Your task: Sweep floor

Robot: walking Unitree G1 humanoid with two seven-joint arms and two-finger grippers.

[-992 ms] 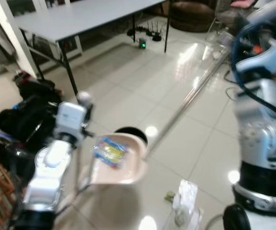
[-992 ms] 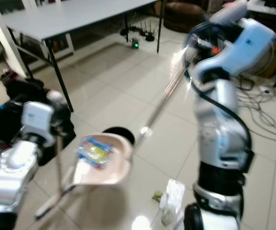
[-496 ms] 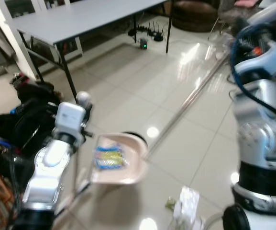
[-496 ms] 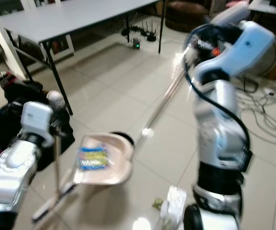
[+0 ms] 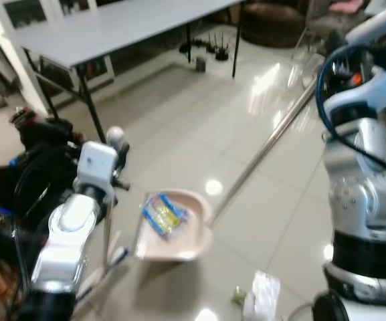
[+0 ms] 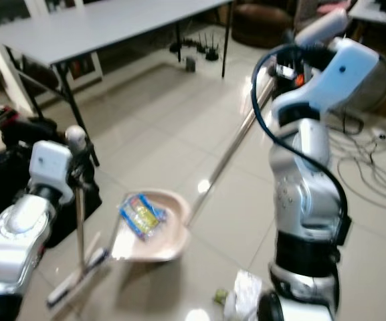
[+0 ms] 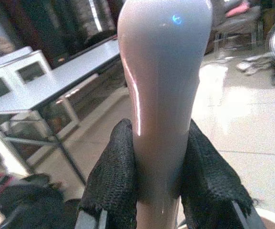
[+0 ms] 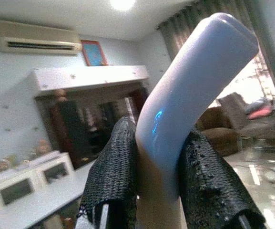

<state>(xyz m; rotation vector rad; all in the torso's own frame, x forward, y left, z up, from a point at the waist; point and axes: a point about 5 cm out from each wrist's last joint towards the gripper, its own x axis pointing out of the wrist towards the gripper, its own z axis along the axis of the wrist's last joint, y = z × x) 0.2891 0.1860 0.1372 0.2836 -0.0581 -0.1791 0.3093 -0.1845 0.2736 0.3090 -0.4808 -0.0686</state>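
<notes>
The room has a glossy tiled floor [image 5: 179,127] with a grey table [image 5: 112,27] at the far side, beyond both tools.

The left gripper [image 7: 158,157] is pinched on the broom [image 6: 79,221] near the top of its handle; the wrist view shows both fingers [image 7: 113,176] pressed against the pale shaft. The broom stands roughly upright, its head resting on the floor just beside the dustpan's near edge. This hold likely keeps the bristles placed to push debris into the pan.

The dustpan [image 5: 179,227] is held up off the floor with its mouth toward the broom head. A blue-and-yellow wrapper [image 5: 164,212] already lies inside it. The pan's long metal handle [image 5: 266,144] slants up and away to the right gripper [image 8: 156,162], which is clamped on the curved handle end. The long handle lets the robot steady the pan without bending.

Uncollected litter [image 5: 258,294], a white crumpled piece with a small green scrap beside it, lies on the floor near the pan, on the side away from the broom.

Obstructions: black bags [image 5: 32,167] lie close behind the broom, limiting backswing. Cables [image 6: 373,174] trail on the floor beyond the right arm.
</notes>
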